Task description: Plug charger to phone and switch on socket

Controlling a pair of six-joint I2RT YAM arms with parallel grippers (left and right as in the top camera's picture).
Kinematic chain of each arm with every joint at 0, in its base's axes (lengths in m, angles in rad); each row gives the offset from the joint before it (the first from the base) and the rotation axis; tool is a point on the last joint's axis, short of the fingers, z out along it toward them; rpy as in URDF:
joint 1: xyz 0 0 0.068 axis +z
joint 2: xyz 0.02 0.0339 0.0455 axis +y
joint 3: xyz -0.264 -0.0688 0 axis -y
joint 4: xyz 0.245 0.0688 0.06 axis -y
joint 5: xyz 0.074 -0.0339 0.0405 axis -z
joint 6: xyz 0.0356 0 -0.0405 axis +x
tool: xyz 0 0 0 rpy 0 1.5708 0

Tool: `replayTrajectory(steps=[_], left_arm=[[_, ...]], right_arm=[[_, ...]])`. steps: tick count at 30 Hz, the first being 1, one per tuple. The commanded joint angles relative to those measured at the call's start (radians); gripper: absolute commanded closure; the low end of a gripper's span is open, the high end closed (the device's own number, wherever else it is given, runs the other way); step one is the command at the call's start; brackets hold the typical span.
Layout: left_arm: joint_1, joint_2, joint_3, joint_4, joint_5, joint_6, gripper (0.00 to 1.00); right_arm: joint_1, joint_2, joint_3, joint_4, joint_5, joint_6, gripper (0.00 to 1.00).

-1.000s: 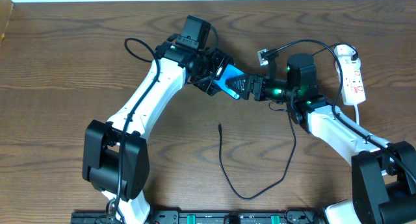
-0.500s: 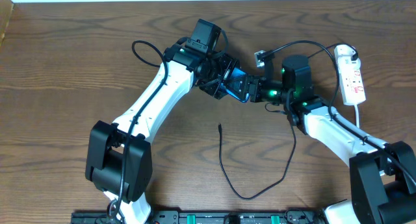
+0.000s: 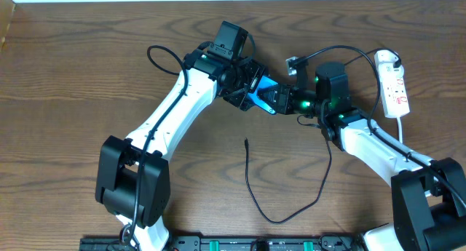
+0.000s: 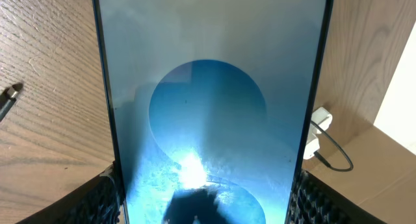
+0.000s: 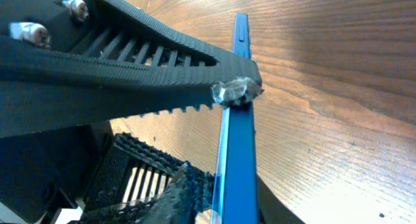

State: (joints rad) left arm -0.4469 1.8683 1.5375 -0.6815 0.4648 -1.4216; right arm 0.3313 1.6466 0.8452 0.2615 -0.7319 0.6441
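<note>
The phone (image 3: 265,93) is clamped over the middle of the bench (image 3: 73,76) by the left tool (image 3: 252,91) and right tool (image 3: 285,99), both closed on its edges, and could be twisted or dropped if either is moved unevenly, while the charger (image 3: 247,160) lies unheld nearby.

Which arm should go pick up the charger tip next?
Probably left: the left jaws clamp the phone across its width, but the right jaws now pinch its edge, and the charger tip lies free nearby.
</note>
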Motion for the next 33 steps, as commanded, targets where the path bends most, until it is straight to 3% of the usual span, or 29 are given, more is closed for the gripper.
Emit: replayTrajectory(steps=[1,4,8,9,12,13,23,27,33], left_arm=[[-0.004,-0.037,0.016,0.002,-0.007,-0.013,0.93],[-0.004,-0.037,0.016,0.002,-0.007,-0.013,0.93],[-0.004,-0.037,0.016,0.002,-0.007,-0.013,0.92],[-0.004,-0.037,0.016,0.002,-0.006,-0.013,0.83],[-0.003,-0.037,0.016,0.002,-0.007,-0.012,0.17],[-0.003,-0.037,0.016,0.002,-0.007,-0.011,0.06],[0.010,-0.086,0.016,0.003,-0.007,0.128,0.05],[0.011,-0.155,0.016,0.002,-0.063,0.187,0.05],[0.011,-0.252,0.016,-0.018,-0.226,0.224,0.05]], right_arm=[[0.011,0.008,0.011,0.006,-0.022,-0.010,0.89],[0.011,0.008,0.011,0.002,-0.021,-0.010,0.99],[0.011,0.008,0.011,-0.001,-0.022,-0.010,0.99],[0.011,0.008,0.011,-0.001,-0.022,-0.010,0.99],[0.008,0.008,0.011,-0.001,-0.022,-0.010,0.99],[0.006,0.008,0.011,0.000,-0.022,-0.010,0.99],[-0.075,0.008,0.011,-0.001,-0.023,0.017,0.99],[-0.143,0.008,0.011,0.005,-0.049,0.187,0.99],[-0.235,0.008,0.011,0.095,-0.193,0.571,0.99]])
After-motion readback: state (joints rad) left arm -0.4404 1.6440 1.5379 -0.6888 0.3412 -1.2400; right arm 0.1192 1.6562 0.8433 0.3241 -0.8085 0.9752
